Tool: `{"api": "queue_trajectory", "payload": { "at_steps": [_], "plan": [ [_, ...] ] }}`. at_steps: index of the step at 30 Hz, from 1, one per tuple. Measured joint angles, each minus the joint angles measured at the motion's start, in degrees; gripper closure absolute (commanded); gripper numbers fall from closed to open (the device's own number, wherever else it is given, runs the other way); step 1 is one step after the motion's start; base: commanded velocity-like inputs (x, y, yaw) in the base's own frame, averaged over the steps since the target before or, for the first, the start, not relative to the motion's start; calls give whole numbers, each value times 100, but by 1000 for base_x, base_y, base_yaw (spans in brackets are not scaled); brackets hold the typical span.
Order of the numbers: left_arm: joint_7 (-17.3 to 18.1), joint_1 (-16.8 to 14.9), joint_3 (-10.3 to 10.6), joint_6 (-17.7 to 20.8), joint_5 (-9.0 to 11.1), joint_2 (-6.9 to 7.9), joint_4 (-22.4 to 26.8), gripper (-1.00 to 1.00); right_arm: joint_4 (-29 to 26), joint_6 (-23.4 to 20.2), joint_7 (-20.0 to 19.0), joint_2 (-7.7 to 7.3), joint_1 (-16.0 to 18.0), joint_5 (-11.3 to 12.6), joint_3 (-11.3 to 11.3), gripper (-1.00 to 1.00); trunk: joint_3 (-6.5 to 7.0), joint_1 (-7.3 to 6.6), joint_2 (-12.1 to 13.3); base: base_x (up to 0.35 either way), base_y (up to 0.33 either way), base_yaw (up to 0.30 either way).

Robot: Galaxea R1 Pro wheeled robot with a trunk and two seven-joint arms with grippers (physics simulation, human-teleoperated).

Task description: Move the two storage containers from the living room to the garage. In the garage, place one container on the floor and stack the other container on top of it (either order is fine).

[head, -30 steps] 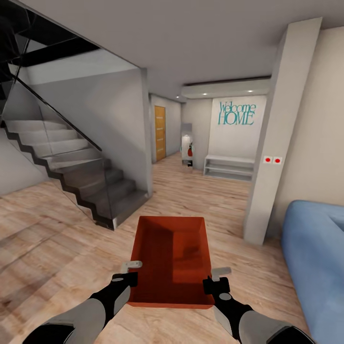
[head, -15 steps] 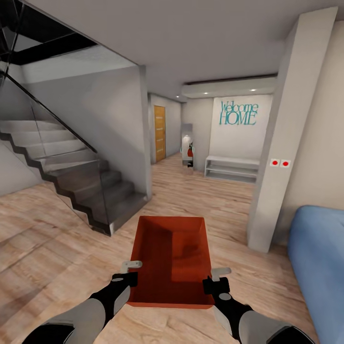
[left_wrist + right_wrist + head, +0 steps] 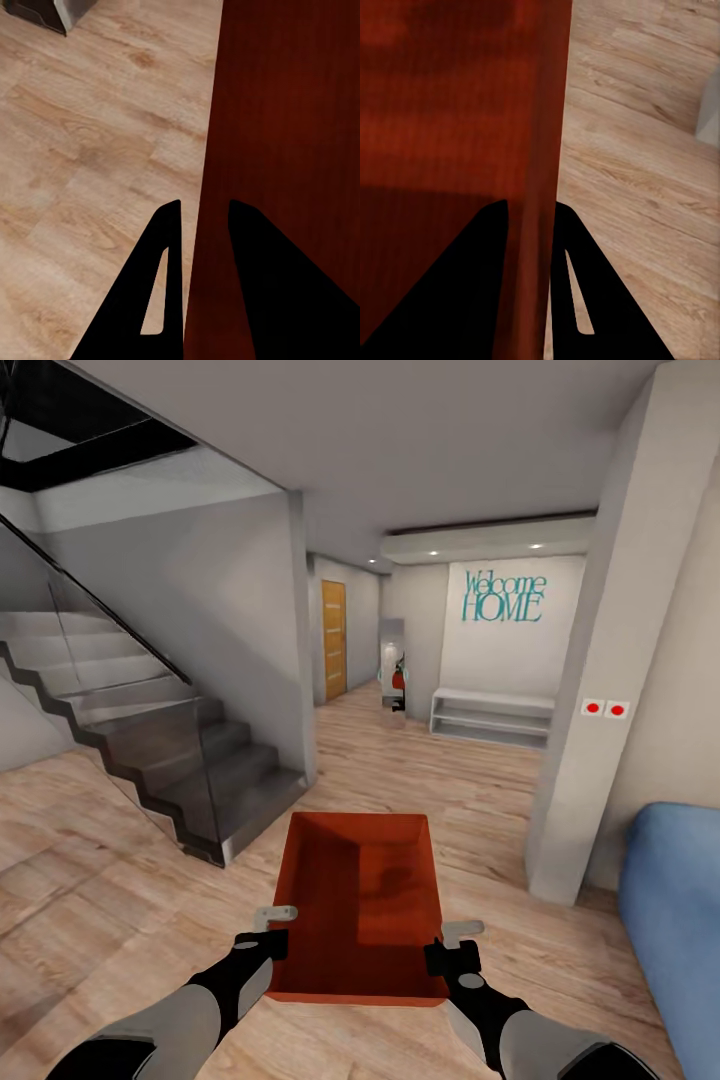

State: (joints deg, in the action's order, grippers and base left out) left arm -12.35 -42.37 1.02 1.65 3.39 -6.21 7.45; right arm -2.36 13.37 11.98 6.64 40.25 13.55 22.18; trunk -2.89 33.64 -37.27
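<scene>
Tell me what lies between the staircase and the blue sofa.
In the head view, the orange-red storage container sits between the staircase and the blue sofa, held by the left gripper and right gripper above wood-plank floor; a white pillar stands nearer the sofa.

Left gripper (image 3: 204, 225) with its two black fingers (image 3: 161, 247) straddling and clamping the smooth side wall of the orange-red rectangular storage container (image 3: 289, 112), held above the light wood-plank floor (image 3: 97, 142).
</scene>
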Motion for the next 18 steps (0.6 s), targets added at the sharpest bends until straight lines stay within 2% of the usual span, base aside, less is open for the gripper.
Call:
{"api": "queue_trajectory", "payload": {
  "at_steps": [13,18],
  "plan": [
    [-8,0,-5,-2,-5,-6,1,100,-3,-1,1,-5,0,-25,-17,100,0,0,0,322,0,-2],
    [7,-1,-1,-2,-6,2,1,100,0,7,12,4,-1,2,3,100,0,0,0,322,0,-152]
  ]
}}
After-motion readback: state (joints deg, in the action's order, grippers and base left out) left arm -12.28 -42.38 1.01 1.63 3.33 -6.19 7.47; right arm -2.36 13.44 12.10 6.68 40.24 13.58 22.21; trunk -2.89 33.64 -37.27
